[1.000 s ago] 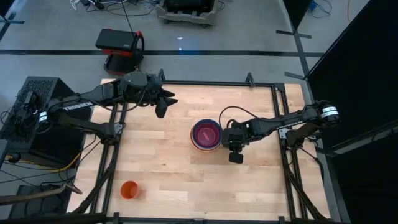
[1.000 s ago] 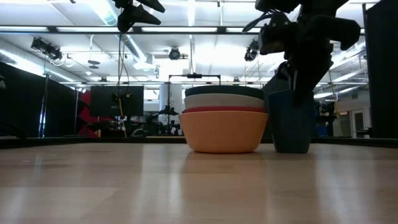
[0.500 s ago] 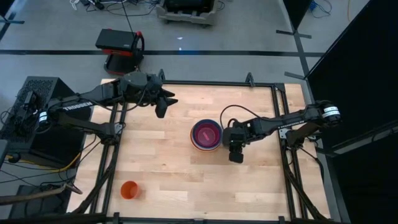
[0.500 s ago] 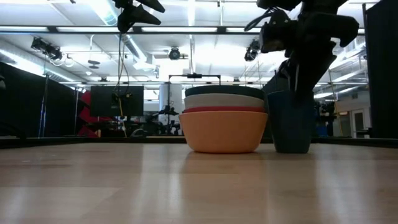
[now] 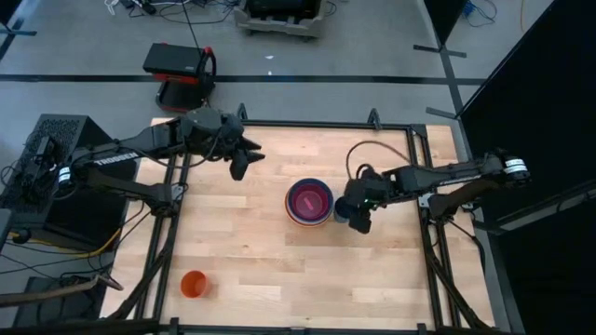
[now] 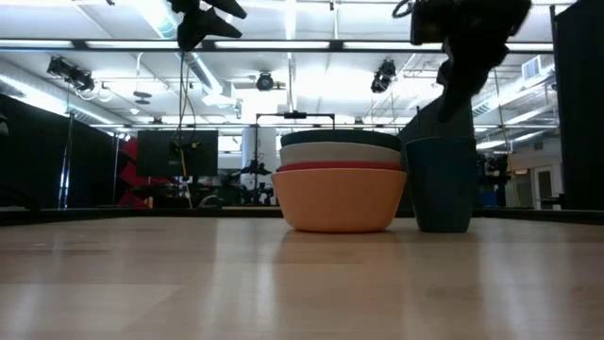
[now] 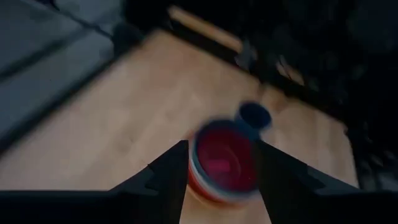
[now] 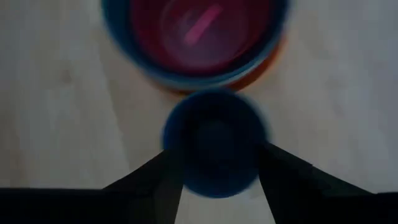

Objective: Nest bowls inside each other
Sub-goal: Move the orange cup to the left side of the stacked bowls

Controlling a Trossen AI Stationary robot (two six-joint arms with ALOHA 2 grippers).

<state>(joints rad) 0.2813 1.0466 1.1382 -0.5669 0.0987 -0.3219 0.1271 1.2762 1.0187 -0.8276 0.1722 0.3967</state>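
Note:
The bowls [image 5: 309,202] stand nested in one stack at the table's middle. In the low view the stack [image 6: 340,194] shows yellow-orange at the bottom, then red, white and a dark teal rim; from above, magenta lies inside. A dark-blue cup [image 6: 442,184] stands upright on the table just right of the stack. My right gripper [image 5: 361,221] hovers open above the cup [image 8: 214,143], its fingers on either side and clear of the rim. My left gripper [image 5: 240,167] is open and raised over the far left of the table, pointing toward the stack [image 7: 222,158].
A small orange cup [image 5: 194,284] stands near the table's front left corner. Bare wood [image 5: 251,251] lies between it and the stack. A black metal frame [image 5: 424,233] runs along the table's edges.
My right gripper has let go of the dark-blue cup and risen clear of it, drawing back a little toward the far right. The cup stays upright beside the bowl stack. The stack has not moved.

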